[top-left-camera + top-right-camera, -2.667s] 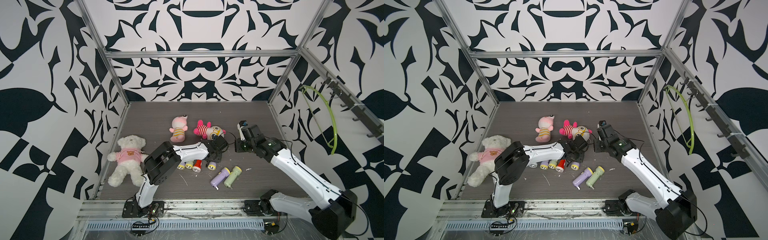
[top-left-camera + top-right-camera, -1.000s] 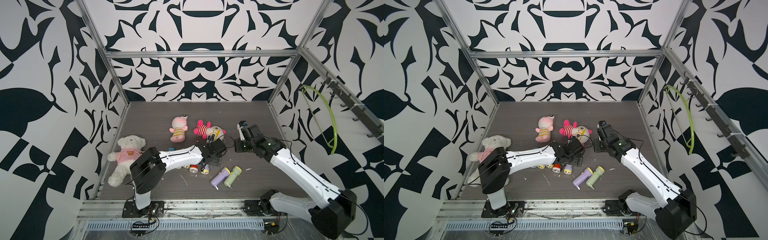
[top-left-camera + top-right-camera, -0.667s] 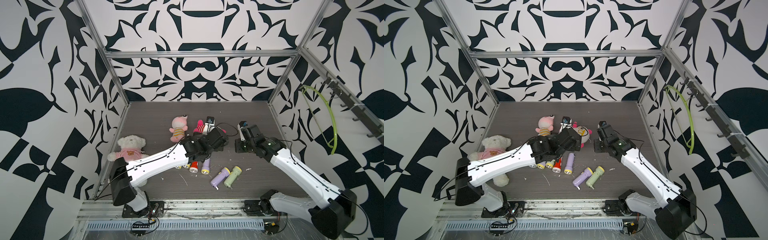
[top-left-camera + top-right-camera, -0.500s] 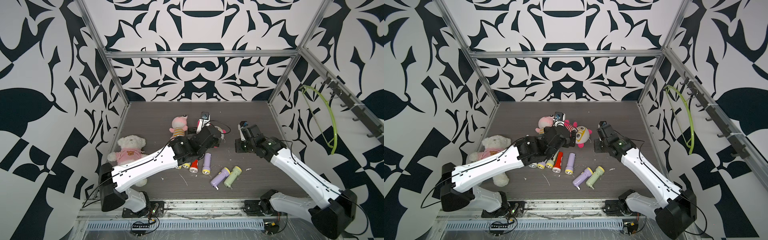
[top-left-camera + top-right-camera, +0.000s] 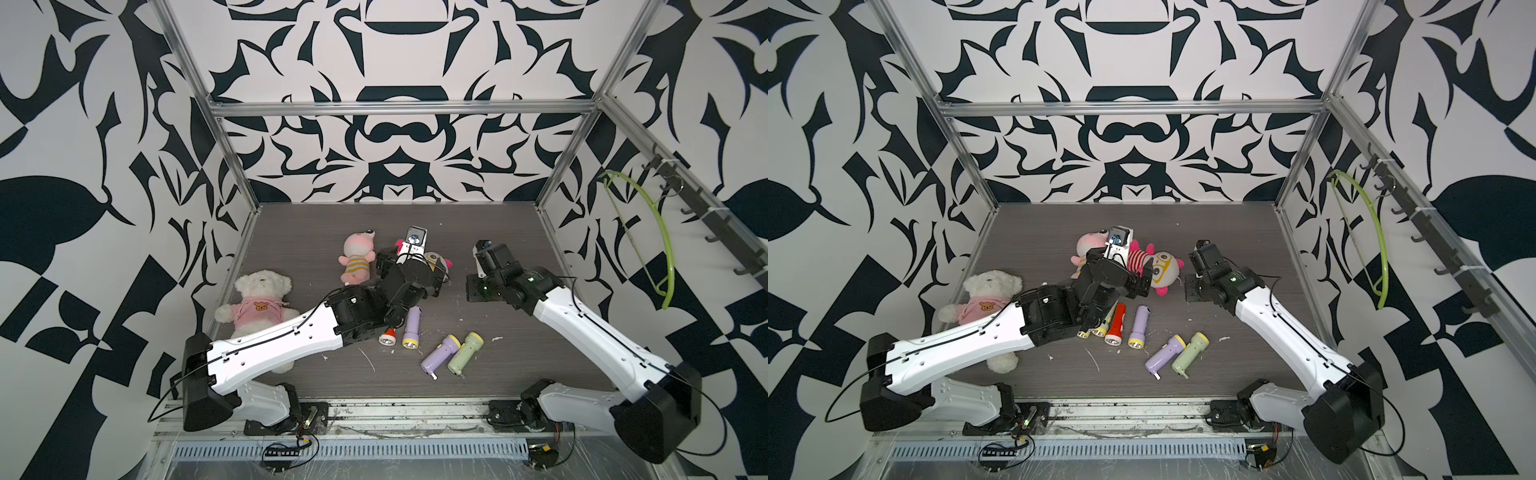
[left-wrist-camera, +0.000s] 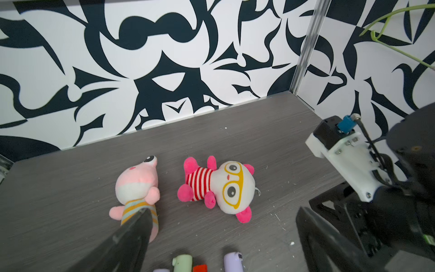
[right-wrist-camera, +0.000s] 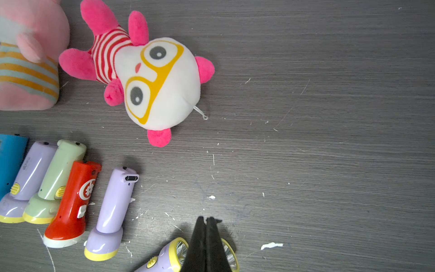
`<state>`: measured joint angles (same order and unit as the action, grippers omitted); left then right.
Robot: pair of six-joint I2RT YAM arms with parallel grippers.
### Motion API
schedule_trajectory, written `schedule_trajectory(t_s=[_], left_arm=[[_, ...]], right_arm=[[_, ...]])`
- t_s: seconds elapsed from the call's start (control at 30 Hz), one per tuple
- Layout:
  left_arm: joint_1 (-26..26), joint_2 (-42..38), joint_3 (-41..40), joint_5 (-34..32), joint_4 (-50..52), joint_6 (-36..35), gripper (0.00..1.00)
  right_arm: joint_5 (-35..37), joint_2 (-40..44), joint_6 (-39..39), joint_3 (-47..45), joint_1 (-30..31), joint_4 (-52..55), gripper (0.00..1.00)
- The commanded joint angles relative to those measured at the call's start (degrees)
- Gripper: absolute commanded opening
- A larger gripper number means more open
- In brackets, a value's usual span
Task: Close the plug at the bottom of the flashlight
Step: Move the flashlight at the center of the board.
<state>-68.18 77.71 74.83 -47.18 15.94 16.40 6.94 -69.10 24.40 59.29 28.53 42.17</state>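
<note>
White teddy bear sits at the left edge of the table, partly under the left arm. Left pincer hangs above the table with its jaws spread wide and nothing between them, over the gap between the pink plush and the striped plush. Flashlight row lies flat just in front, lenses toward the front edge. The lilac flashlight is at the row's right end, slightly apart, with its tail port bare. Right of it is a loose pair, lilac and green, side by side and angled, a small tab at each tail. Right pincer is pressed closed and grips nothing, near the pair's lens ends. There is open table behind the plush toys to the back wall, and right of the pair to the right wall.
</note>
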Motion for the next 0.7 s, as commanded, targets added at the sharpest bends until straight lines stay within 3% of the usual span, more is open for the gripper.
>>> schedule_trajectory(t_s=[0.0, 0.07, 0.13, 0.2, 0.23, 0.33, 0.4, 0.5, 0.67], left_arm=[[1.3, -1.7, -1.8, 1.5, -4.5, -4.5, 1.00], [1.9, -2.0, -2.7, 6.0, -4.6, -6.0, 0.98], [2.3, -2.0, -2.9, 9.2, -3.0, -5.6, 0.91], [2.4, -1.8, -3.2, 11.3, -1.1, -3.9, 0.69], [2.4, -1.6, -3.8, 11.6, -0.3, -2.0, 0.65], [2.5, 0.0, -5.7, 17.0, 1.7, 3.3, 0.62], [2.5, 2.0, -6.7, 23.3, 2.7, 5.7, 0.53], [2.4, 6.0, -7.1, 32.9, 5.2, 8.9, 0.50], [2.4, 6.5, -11.7, 43.2, 4.1, 13.9, 0.45]], right_arm=[[0.5, 0.5, 1.3, 2.8, 0.0, 0.3, 0.00], [0.6, 0.8, 1.3, 2.6, 0.0, 0.8, 0.00], [0.7, 1.6, 1.4, 2.2, -0.1, 1.2, 0.00], [0.6, 2.5, 1.5, 1.7, 0.0, 2.0, 0.00], [0.8, 3.0, 1.5, 1.4, -0.1, 2.5, 0.00], [1.4, 4.8, 1.6, 0.2, 0.0, 3.7, 0.00], [1.5, 5.9, 1.5, -0.6, 0.0, 4.5, 0.00], [1.3, 7.4, 1.2, -1.2, 0.0, 5.6, 0.00], [-11.0, 7.5, -3.3, -2.3, 0.4, 6.5, 0.00]])
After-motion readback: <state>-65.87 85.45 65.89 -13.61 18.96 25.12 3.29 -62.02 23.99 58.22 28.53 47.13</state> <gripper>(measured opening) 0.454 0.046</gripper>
